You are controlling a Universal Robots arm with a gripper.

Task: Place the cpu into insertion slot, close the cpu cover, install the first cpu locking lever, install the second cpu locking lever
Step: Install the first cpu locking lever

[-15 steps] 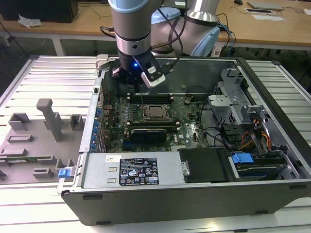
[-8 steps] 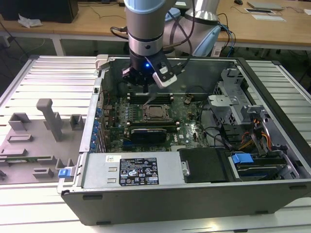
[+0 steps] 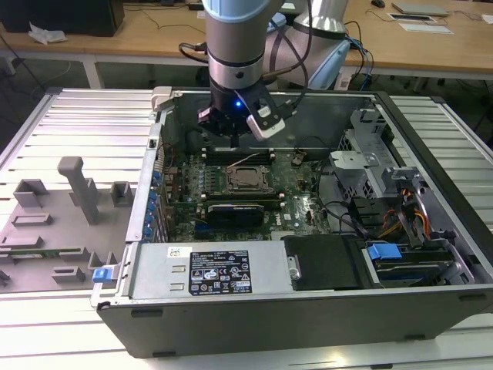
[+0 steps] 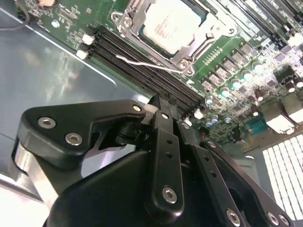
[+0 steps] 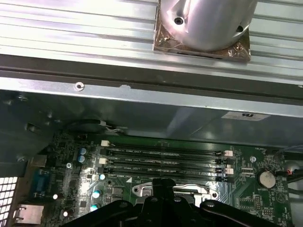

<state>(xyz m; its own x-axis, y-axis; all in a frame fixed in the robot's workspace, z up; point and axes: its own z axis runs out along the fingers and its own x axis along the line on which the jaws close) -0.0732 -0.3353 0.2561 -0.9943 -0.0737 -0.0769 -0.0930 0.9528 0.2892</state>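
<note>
Over the memory slots (image 5: pixel 161 160) of the open computer case (image 3: pixel 254 320), between the case's far wall in the exterior view and the insertion slot (image 3: pixel 229 182), hangs the claw (image 3: pixel 231 137), clenched with nothing seen between its pads. From the claw, the slot lies toward the near side of the case (lower in the exterior view, just past the memory slots). The cpu (image 4: pixel 173 23) sits in the slot, its pale face showing through the window of the cpu cover (image 4: pixel 189 48), which looks to lie flat over it. Along the slot's edge nearest the claw runs a thin locking lever (image 4: pixel 147 64), its long axis slanting up at an angle to the memory slots; I judge it not yet latched
</note>
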